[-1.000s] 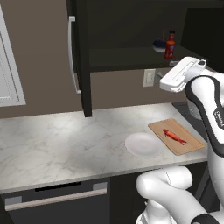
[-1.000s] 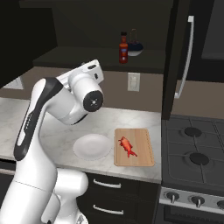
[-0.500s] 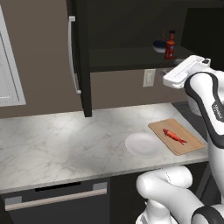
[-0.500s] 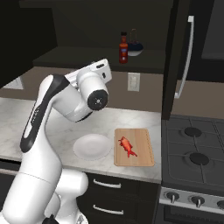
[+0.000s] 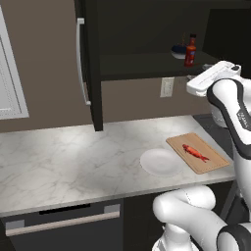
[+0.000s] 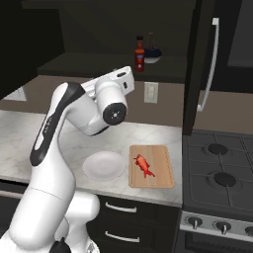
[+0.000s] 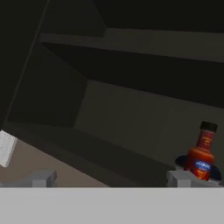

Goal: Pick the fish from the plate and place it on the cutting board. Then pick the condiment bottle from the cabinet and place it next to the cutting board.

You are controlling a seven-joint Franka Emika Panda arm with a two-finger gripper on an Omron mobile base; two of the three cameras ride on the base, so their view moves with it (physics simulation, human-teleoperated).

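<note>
Dark brown-black wall cabinet point(image 5: 147, 44), its door with the long silver vertical handle point(image 5: 80, 61) swung open, exposes the inner shelf so the arm can reach in. Below it runs the pale marbled stone tabletop point(image 5: 73, 162), carrying the rest of the work near its right-hand end. The plain round white flat plate point(image 5: 161, 162) sits bare close to the tabletop's front edge, and just beside it, toward the right corner, lies the light tan wooden rectangular cutting board point(image 5: 197, 152). The small slender red-orange fish point(image 5: 195, 152) rests on the middle of the board, which suggests the first half of the job is done. The small red condiment bottle with a black cap and lighter label band point(image 6: 140, 54) stands upright on the cabinet shelf toward its right end, just in front of a dark blue bowl point(image 6: 152, 57). The white arm's gripper point(image 7: 111, 178) is raised to shelf height and aimed into the cabinet, its jaws spread wide and holding nothing; in the hand view the bottle stands beyond the right fingertip point(image 7: 178, 178), so the reach likely needs shifting toward it before closing.
</note>
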